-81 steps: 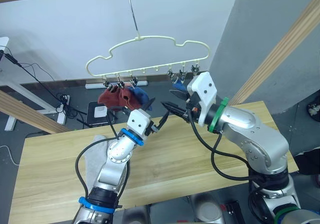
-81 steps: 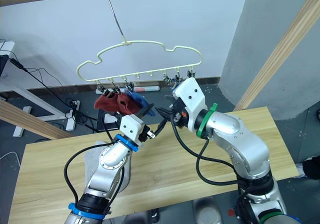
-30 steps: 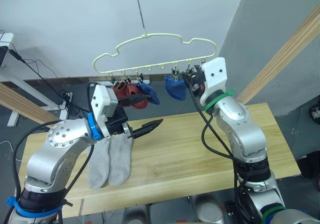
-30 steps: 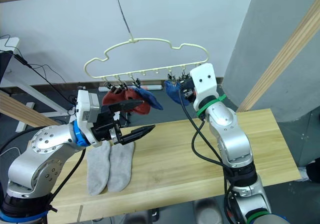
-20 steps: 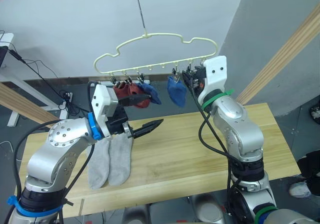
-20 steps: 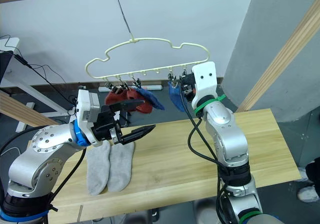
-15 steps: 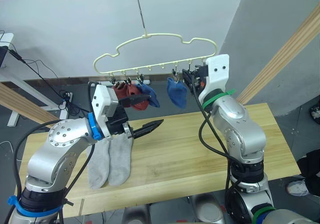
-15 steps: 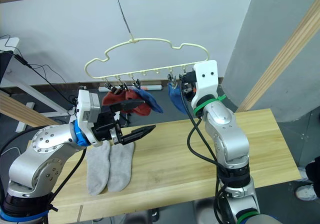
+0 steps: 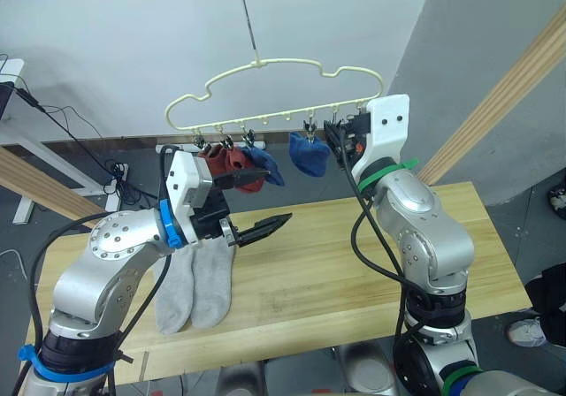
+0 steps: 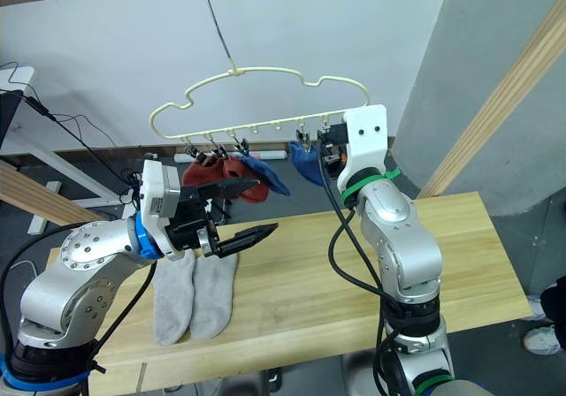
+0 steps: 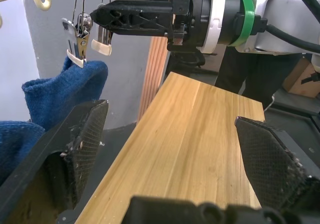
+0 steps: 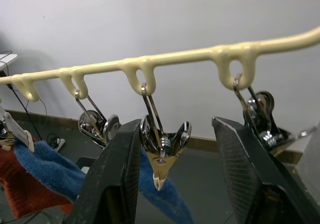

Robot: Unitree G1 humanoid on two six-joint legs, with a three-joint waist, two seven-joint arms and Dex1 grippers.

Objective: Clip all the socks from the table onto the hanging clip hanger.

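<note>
The right gripper [image 12: 172, 149] is raised to the row of clips, right of centre in the head views, its two black fingers [image 12: 118, 174] spread apart on either side of a small metal clip [image 12: 161, 145] that hangs free between them. That clip dangles from a loop of the pale-yellow clip hanger [image 9: 265, 64], which hangs by its hook from a wire near the top middle of the frame.

The left gripper [image 9: 252, 206] hovers over the counter [image 9: 354, 255] left of centre, with its fingers wide open and nothing between them.

Just left of the right gripper a blue sock [image 9: 308, 155] hangs from a clip. Further left on the same row hang a second blue sock [image 9: 263, 163] and two rust-red socks [image 9: 221, 161], bunched close together above the left gripper.

Two light grey socks [image 9: 196, 279] lie flat side by side on the counter at lower left, partly under the left arm.

Thick wooden poles [image 9: 504, 87] cross the right edge and the top of the frame. Cables and a power strip [image 9: 113, 182] lie on the floor beyond the counter, at the left.
</note>
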